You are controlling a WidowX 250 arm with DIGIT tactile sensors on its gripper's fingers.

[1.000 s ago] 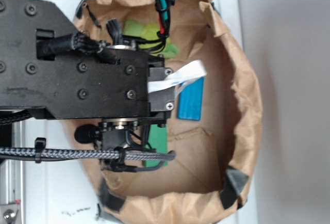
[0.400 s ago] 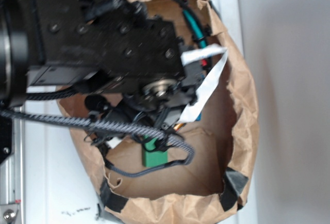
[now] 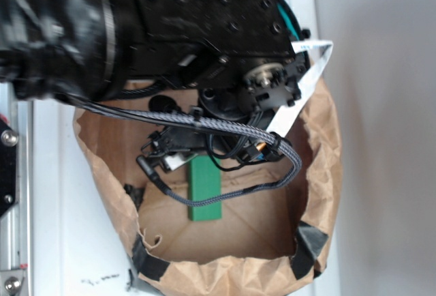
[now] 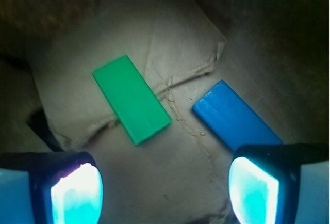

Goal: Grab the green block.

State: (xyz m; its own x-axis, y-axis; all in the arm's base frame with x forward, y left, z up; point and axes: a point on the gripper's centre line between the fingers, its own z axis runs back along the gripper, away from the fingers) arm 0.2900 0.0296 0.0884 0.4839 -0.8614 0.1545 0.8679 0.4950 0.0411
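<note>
The green block lies flat on the creased floor of the brown paper bag, in the centre-left of the wrist view, its long axis running from upper left to lower right; in the exterior view it shows as a green strip at lower centre, partly under the arm's braided cable. The blue block lies apart from it at right of the wrist view, its lower end passing behind the right finger. The tool is spread wide, its two glowing pads at the bottom corners of the wrist view, with nothing between them; it hangs above the bag floor and touches neither block. This looks like the approach step: the tool is inside the bag's mouth but not yet centred on the target, which sits toward the upper left of the gap between the fingers. The next move probably calls for shifting forward and a little left until the green block is midway between the fingers, turning the wrist so they straddle its narrow width, then descending and pinching. The risks seem to be catching the blue block with the right finger or snagging the wrinkled paper.
</note>
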